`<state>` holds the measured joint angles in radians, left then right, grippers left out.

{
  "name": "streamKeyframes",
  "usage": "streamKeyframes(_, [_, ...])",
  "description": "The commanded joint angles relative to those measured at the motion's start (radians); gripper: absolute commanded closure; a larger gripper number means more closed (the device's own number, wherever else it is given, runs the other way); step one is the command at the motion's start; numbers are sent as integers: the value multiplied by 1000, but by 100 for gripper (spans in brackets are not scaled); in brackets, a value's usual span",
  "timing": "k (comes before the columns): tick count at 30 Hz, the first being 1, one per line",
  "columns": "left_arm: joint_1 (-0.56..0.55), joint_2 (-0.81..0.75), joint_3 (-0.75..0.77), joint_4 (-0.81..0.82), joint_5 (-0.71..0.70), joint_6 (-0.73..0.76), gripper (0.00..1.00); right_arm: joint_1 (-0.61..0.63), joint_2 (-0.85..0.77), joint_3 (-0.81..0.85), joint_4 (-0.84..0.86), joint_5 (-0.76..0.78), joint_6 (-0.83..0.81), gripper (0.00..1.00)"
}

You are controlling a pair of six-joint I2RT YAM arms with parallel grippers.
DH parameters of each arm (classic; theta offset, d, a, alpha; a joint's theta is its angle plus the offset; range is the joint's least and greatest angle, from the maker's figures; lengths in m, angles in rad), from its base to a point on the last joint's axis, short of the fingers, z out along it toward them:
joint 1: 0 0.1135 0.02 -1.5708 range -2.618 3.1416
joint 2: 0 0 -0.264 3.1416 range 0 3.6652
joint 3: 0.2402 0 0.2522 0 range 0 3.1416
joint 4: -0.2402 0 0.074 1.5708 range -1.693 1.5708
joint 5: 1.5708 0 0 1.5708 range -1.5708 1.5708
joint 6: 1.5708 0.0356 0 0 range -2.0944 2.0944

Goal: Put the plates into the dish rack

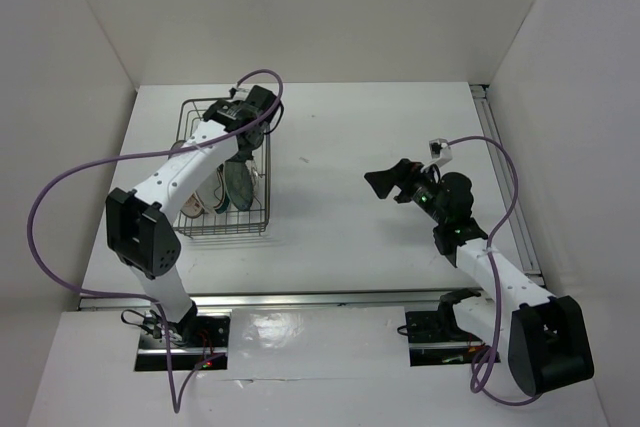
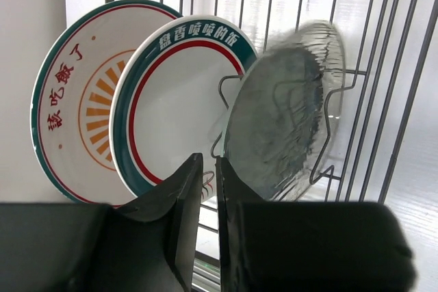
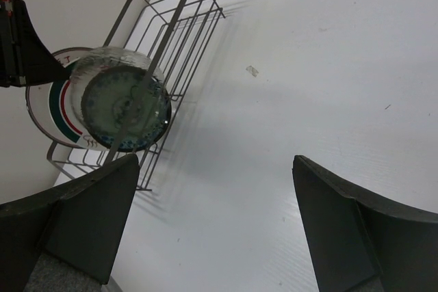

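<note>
Just beyond left pincer (image 2: 209, 163), racked plates (image 2: 174, 100)

Blur smears the teal plate (image 2: 284, 111); the ringed plate (image 2: 178, 107) overlaps the sunburst plate's (image 2: 82, 100) right side, and the left tool (image 2: 209, 166) hides both lower rims.

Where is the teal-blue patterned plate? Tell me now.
The teal-blue patterned round plate stands on edge in the dark metal wire dish rack on the left of the top view, next to the white plate with blue-and-red rim rings.
</note>
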<state>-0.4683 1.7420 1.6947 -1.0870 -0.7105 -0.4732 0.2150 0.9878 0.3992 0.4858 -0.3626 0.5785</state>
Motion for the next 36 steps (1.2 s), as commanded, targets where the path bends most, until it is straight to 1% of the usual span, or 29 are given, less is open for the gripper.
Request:
streamKeyframes(1, [-4,7,-1,19,3,7,73,-8,-3,-7,46,-9,-12,0])
streamKeyframes(3, [-4,7,-1,30,12,7,73,-17,-3,-7,46,-9,-12,0])
streamKeyframes(4, [-13,7,-1,30,13,7,67,-17,-3,-7,46,-18,-12,0])
streamKeyframes(6, [-13,7,-1,30,13,7,62,-17,-3,-7,46,-18,-12,0])
streamKeyframes(9, [-23,-4,-1,39,13,16,60,-17,-3,-7,46,-18,-3,0])
streamKeyframes(11, [-32,-18,-1,39,3,16,52,-17,6,-7,46,-18,-3,0])
streamKeyframes(13, [-32,-51,-1,39,3,16,36,-17,6,-7,46,-18,-3,0])
streamKeyframes(15, [-32,-87,-24,70,3,16,18,-17,6,18,-13,-1,-14,0])
streamKeyframes(16, [-32,-134,-35,87,43,30,10,-17,6,51,-45,13,-44,0])
streamKeyframes(17, [-32,-163,-47,108,66,39,6,-17,6,76,-137,60,-60,0])
streamKeyframes(18, [-32,-194,-81,134,92,57,4,-17,-6,105,-192,85,-84,0])
streamKeyframes(19, [-32,-255,-110,183,150,58,3,-17,-17,171,-308,130,-97,0])
streamKeyframes(20, [-32,-283,-110,203,181,68,0,-17,-34,203,-358,145,-114,0])
streamKeyframes(22, [-32,-346,-153,267,257,68,0,-17,-55,294,-456,177,-153,0])
streamKeyframes(23, [-32,-411,-168,288,284,68,0,-17,-75,323,-546,209,-166,0])
streamKeyframes(24, [-32,-447,-206,311,308,68,0,-17,-84,352,-596,227,-180,0])
streamKeyframes(25, [-32,-485,-231,335,354,68,0,-6,-84,416,-645,247,-196,0])
streamKeyframes(26, [-32,-524,-253,378,367,68,0,-6,-95,449,-735,275,-207,0])
streamKeyframes(27, [-32,-603,-297,401,384,68,0,-6,-104,476,-775,289,-219,0])
streamKeyframes(29, [-32,-680,-332,432,422,68,0,17,-119,542,-851,339,-220,0])
streamKeyframes(30, [-32,-715,-349,452,431,68,0,44,-147,553,-898,406,-220,0])
streamKeyframes(31, [-32,-781,-381,452,440,68,0,58,-162,553,-915,440,-220,0])
streamKeyframes(32, [-32,-811,-394,452,441,79,0,69,-176,566,-934,499,-220,0])
streamKeyframes(34, [-32,-869,-438,452,431,99,0,80,-210,576,-986,549,-220,0])
streamKeyframes(35, [-32,-924,-454,452,413,99,0,89,-219,589,-1004,577,-220,0])
streamKeyframes(36, [-32,-950,-472,452,402,110,0,101,-245,589,-1015,630,-206,0])
